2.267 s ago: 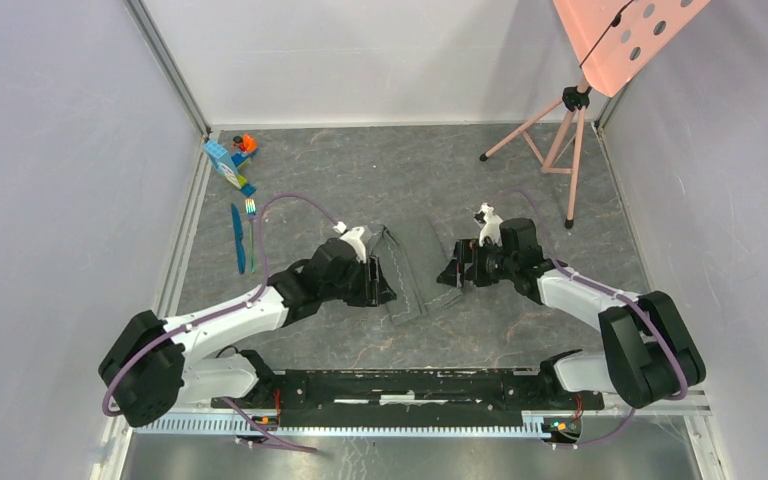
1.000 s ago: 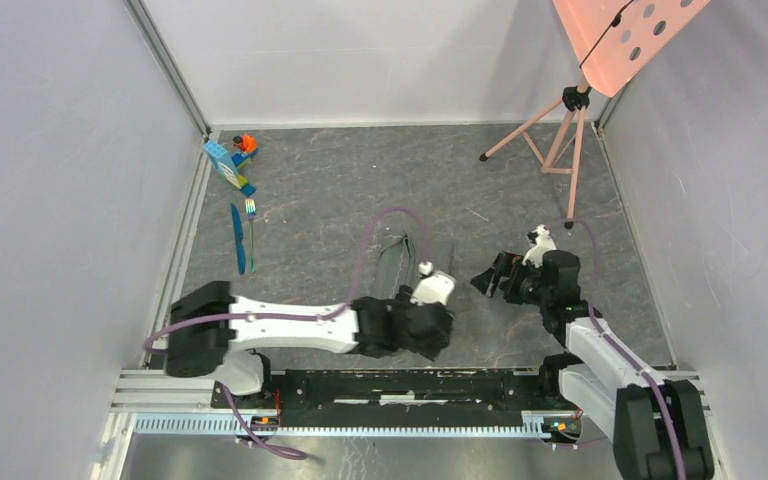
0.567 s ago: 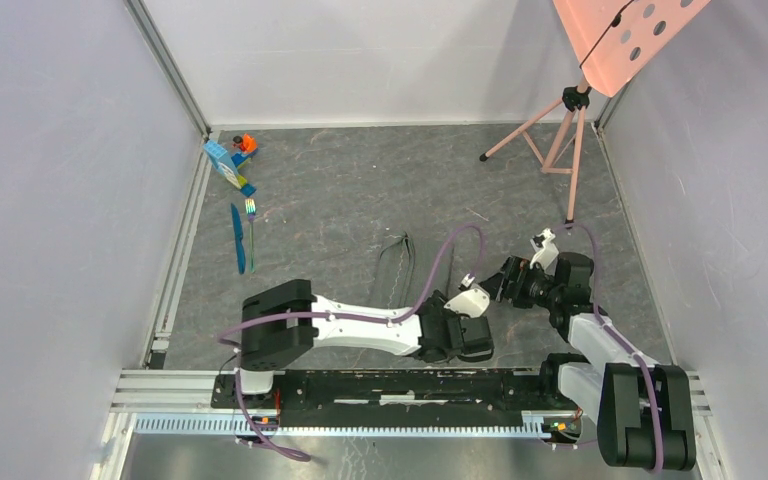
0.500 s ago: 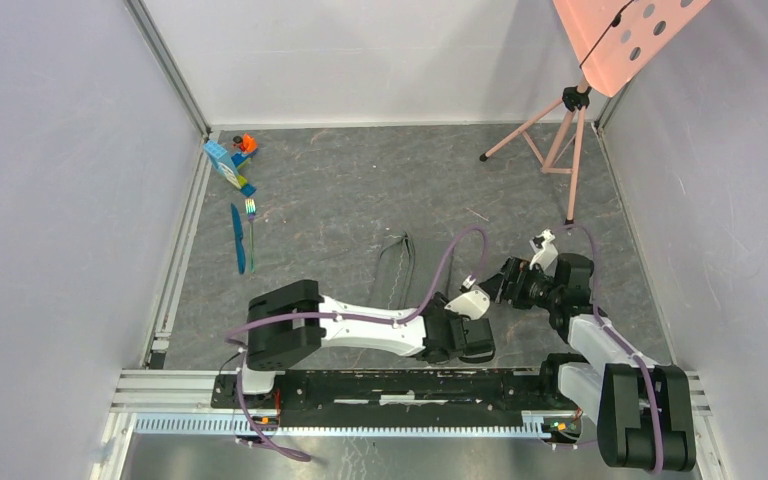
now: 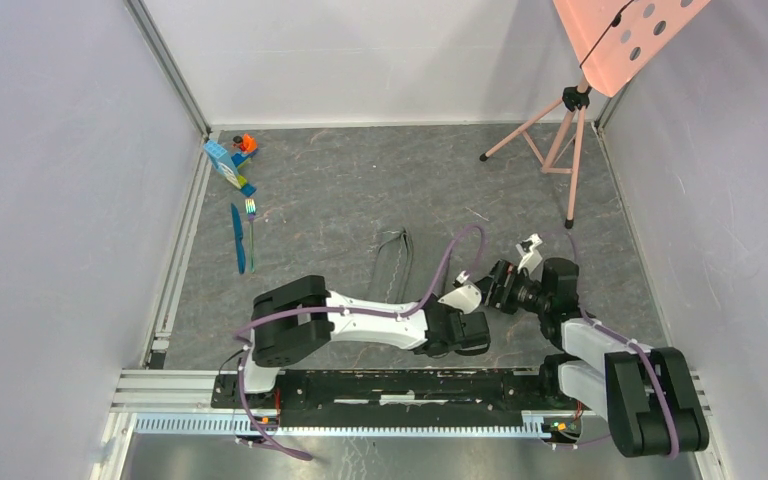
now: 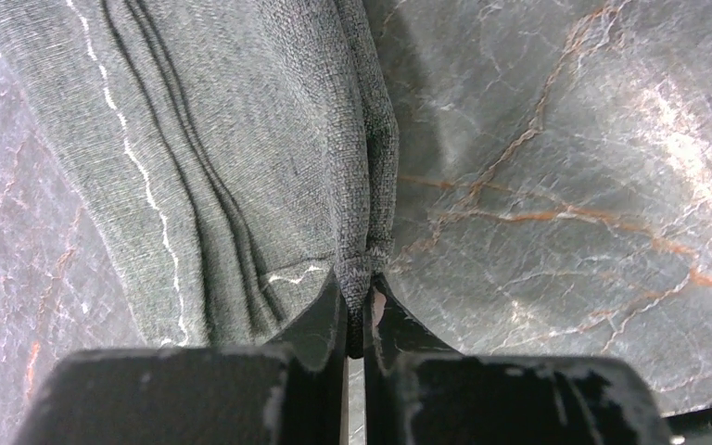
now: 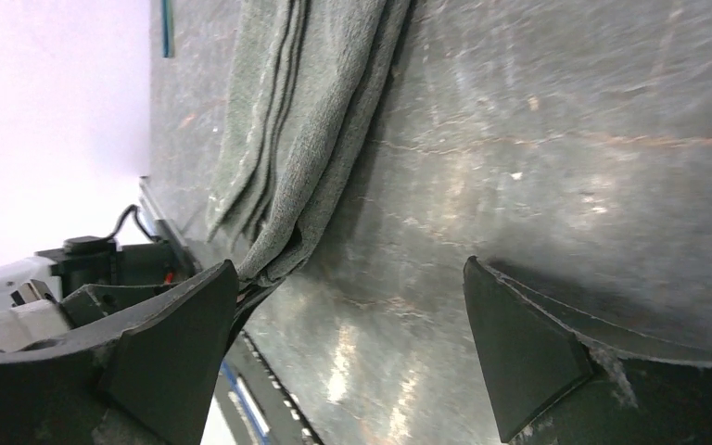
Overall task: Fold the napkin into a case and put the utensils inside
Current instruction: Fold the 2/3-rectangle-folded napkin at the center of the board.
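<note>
left jaws just clamped onto the near folded edge of the dark grey stitched cloth napkin (image 6: pixel 241 139); right jaws stay wide open, empty. Looks set for the next fold.

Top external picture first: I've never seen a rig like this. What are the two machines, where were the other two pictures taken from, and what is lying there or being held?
The top view looks down on a grey marbled table. The two jointed black-and-white machines are robot arms bolted at its near edge, and each ends in a two-finger gripper. The other two pictures come from small cameras on the arms' wrists, so each shows its own fingers up close. The left gripper is shut on the near end of the napkin, a dark grey cloth folded into a broad panel. The right gripper is open and holds nothing, close beside the same cloth. Near the left wall lie a blue knife and a fork, with toy blocks beyond them. A pink tripod stands at the far right.
</note>
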